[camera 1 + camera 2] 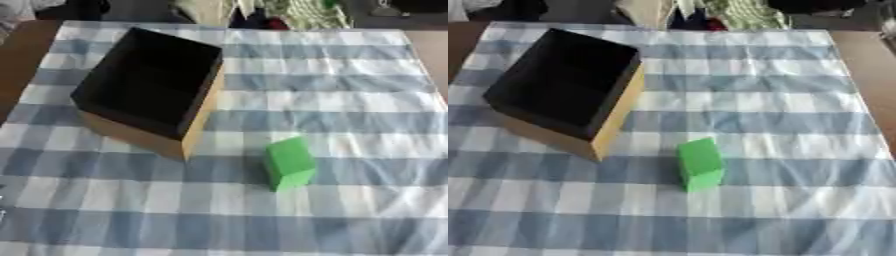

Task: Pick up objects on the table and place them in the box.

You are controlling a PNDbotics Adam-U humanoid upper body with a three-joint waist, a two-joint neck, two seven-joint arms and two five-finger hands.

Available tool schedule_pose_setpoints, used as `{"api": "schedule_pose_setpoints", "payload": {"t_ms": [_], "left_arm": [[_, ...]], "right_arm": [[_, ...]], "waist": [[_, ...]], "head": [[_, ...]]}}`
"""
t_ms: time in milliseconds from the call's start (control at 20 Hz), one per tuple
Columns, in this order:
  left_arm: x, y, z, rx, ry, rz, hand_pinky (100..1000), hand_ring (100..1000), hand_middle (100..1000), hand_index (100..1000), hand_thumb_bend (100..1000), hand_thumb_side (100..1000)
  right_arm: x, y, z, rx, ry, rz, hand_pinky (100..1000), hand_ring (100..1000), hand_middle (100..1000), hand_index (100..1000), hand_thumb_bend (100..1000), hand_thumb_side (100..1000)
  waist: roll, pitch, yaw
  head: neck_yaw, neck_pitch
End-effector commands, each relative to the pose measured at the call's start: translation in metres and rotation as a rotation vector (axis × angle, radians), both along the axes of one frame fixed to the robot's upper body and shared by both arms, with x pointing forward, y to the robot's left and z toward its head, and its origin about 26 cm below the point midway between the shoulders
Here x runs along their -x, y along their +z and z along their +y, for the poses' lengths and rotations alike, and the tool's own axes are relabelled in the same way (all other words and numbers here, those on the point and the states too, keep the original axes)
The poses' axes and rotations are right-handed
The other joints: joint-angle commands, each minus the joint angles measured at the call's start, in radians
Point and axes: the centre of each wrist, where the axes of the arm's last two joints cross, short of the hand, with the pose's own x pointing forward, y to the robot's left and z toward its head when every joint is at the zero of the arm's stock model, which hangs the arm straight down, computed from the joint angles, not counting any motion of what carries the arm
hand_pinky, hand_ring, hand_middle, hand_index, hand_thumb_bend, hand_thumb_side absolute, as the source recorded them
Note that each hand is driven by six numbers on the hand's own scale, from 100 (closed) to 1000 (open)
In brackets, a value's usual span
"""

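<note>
A green block (pixel 289 162) stands on the blue-and-white checked cloth, a little right of the table's middle. To its upper left sits an open box (pixel 199 112) with a dark inside and tan cardboard walls; nothing shows inside it. The block stands apart from the box's near corner. Neither of my hands shows in either view.
The checked cloth (pixel 350 100) covers most of the table, with bare brown table (pixel 877 65) at the right edge and at the far left. Dark and striped things lie beyond the far edge.
</note>
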Motion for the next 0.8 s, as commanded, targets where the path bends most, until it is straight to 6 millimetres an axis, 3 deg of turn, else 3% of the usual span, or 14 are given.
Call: {"api": "schedule_pose_setpoints", "payload": {"t_ms": [50, 250, 650, 800], "left_arm": [[0.002, 0.007, 0.003, -0.036, 0.004, -0.02, 596, 735, 582, 710, 350, 360], [0.002, 0.007, 0.004, -0.037, 0.004, -0.02, 596, 735, 581, 710, 351, 359], [0.002, 0.007, 0.004, -0.041, 0.004, -0.018, 596, 735, 581, 710, 349, 358], [0.002, 0.007, 0.004, -0.043, 0.004, -0.018, 596, 735, 581, 710, 349, 357]], "right_arm": [[0.009, 0.014, 0.003, 0.125, -0.007, 0.055, 916, 894, 843, 873, 123, 100], [0.012, 0.019, 0.009, 0.235, 0.011, 0.135, 929, 930, 865, 911, 325, 100], [0.011, 0.015, 0.008, 0.361, 0.027, 0.24, 941, 953, 879, 937, 373, 100], [0.009, 0.01, 0.007, 0.376, 0.032, 0.272, 948, 962, 880, 950, 388, 146]], "waist": [[0.0, -0.022, 0.001], [0.002, -0.024, 0.003], [-0.001, -0.024, -0.002], [-0.003, -0.024, -0.002]], "head": [[0.0, 0.005], [0.001, 0.004], [0.004, 0.006], [0.006, 0.007]]}}
